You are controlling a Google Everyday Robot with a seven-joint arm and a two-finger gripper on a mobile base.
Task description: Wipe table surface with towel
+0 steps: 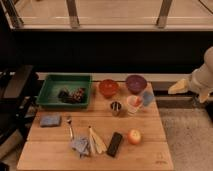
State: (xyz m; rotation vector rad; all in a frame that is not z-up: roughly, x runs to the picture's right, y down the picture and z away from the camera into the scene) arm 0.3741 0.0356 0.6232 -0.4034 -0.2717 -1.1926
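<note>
Only part of the robot's white arm point(204, 75) shows; the right edge of the view cuts off the rest. Its end effector point(178, 88) hangs beyond the table's far right corner, off the wood, with its fingers spread and nothing between them. The towel point(80, 146) lies crumpled on the table surface point(147, 152) near the front edge, left of centre. It touches a bunch of bananas on its right and sits just in front of a slim metal utensil point(69, 127). A black bar point(115, 144) and a round orange fruit point(134, 136) lie further right. Dark lumps point(71, 95) sit in the green tray point(66, 77); what they are cannot be told. Something orange stands in the white cup point(133, 104), also unclear.
</note>
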